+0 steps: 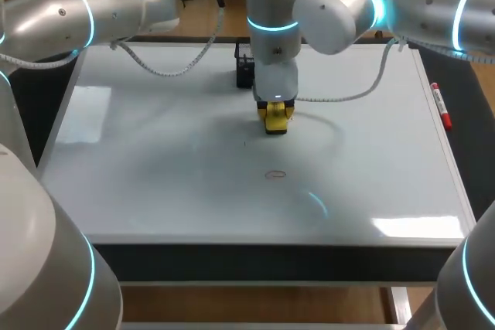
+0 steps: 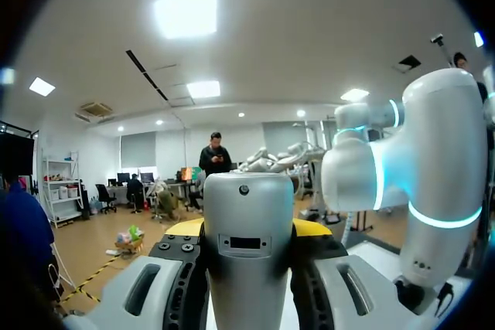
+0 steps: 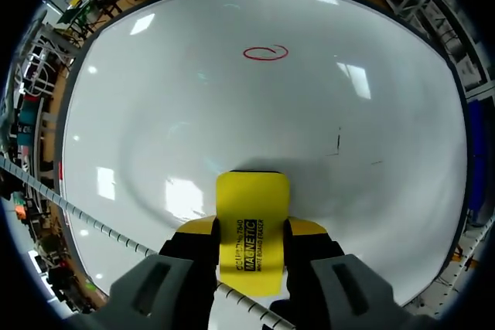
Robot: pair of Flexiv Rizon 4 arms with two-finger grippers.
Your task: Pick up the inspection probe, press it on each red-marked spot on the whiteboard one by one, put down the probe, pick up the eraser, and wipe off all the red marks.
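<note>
A yellow eraser (image 3: 252, 210) is clamped between the fingers of my right gripper (image 3: 251, 229), which is shut on it. In the head view this gripper (image 1: 276, 117) hangs over the middle of the whiteboard (image 1: 155, 152) with the eraser (image 1: 276, 123) pointing down at the surface. One red oval mark (image 1: 275, 175) lies on the board nearer the front edge, ahead of the eraser in the right wrist view (image 3: 265, 52). My left gripper (image 2: 247, 229) is raised off the board and shut on the grey cylindrical inspection probe (image 2: 247, 253); it aims out into the room.
A black holder (image 1: 244, 67) stands at the back of the board behind my right wrist. A red marker pen (image 1: 441, 106) lies along the board's right edge. A small dark stroke (image 3: 338, 141) marks the board beside the eraser. Cables trail from both arms.
</note>
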